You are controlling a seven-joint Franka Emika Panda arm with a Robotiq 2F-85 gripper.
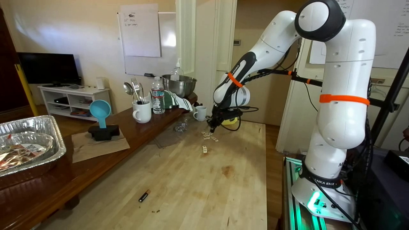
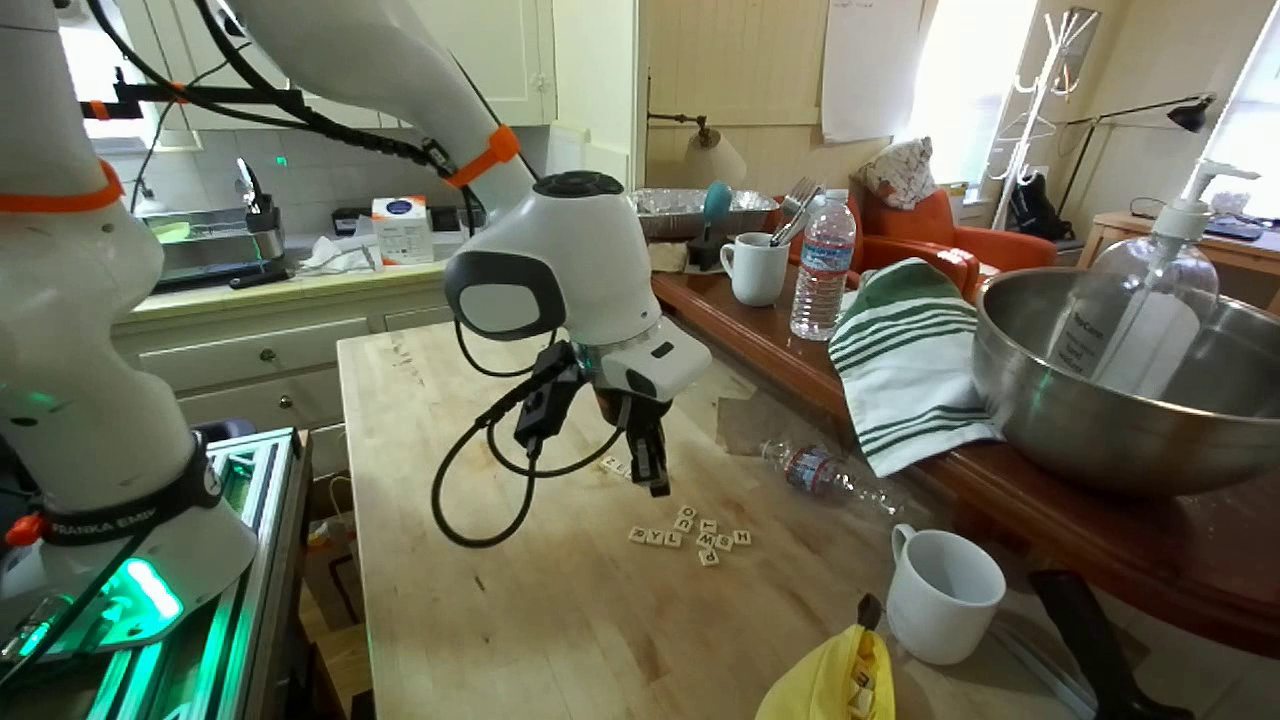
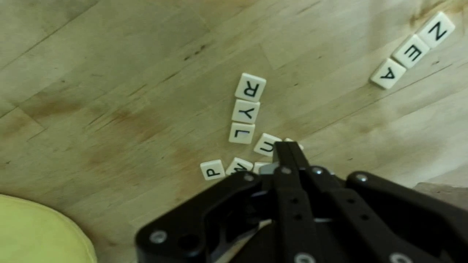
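White kitchen cabinets (image 2: 505,60) fill the back of an exterior view, and in front of them sits a pale wooden tabletop (image 1: 191,182). Slim black fingers (image 3: 295,160) point down over it, pressed together, with nothing pinched between them that I can see. Closest thing is a square cream tile with a black U (image 3: 265,144): just left of the tips in the wrist view, one side tucked behind them. There's a clear gap underneath, tbh. Same view, a cream three-tile row reading R-Y-L (image 3: 246,111) lies up and left of the tips, long axis running nearly top to bottom. Cream P tile (image 3: 213,170) and cream W tile (image 3: 239,167) line up roughly crosswise, down and left. Another slanted three-tile cream row, N-E-A (image 3: 411,52), is well apart at upper right. Also around: a yellow fabric pouch (image 2: 812,688) beside a white ceramic mug (image 2: 930,630).
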